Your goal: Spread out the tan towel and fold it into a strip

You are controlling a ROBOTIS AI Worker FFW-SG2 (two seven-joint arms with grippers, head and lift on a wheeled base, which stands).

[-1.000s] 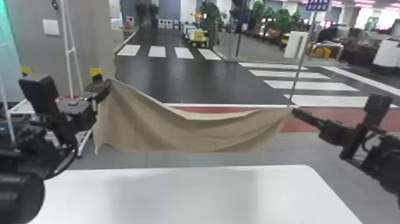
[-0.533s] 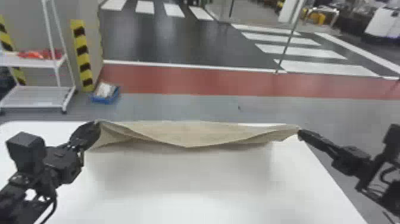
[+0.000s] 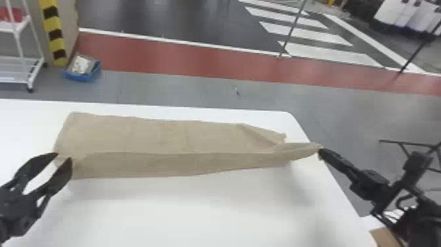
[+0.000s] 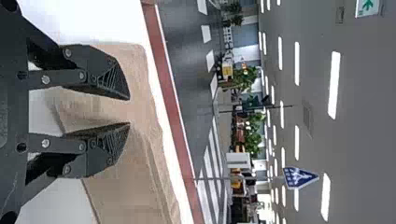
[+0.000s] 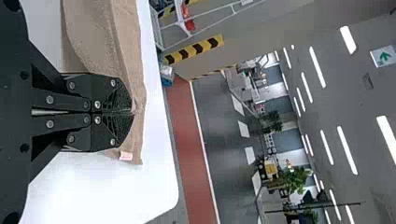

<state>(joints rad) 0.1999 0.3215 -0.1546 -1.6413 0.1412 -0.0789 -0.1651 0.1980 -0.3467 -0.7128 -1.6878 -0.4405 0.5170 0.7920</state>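
The towel (image 3: 157, 134) lies lengthwise across the white table (image 3: 197, 210), with a crease along its length. The left gripper (image 3: 64, 157), fingers parted, is positioned at the towel's near left corner. The right gripper (image 3: 321, 151) clamps the towel's near right corner. Beyond the towel, on the far left: blue bin (image 3: 83, 78), striped post (image 3: 54, 34), white rack (image 3: 13, 78). Directly beyond the towel: red floor band (image 3: 197, 62).

A blue triangular sign (image 4: 299, 178) tops a pole (image 4: 252, 178); a green-arrow sign (image 4: 368, 6) sits overhead.
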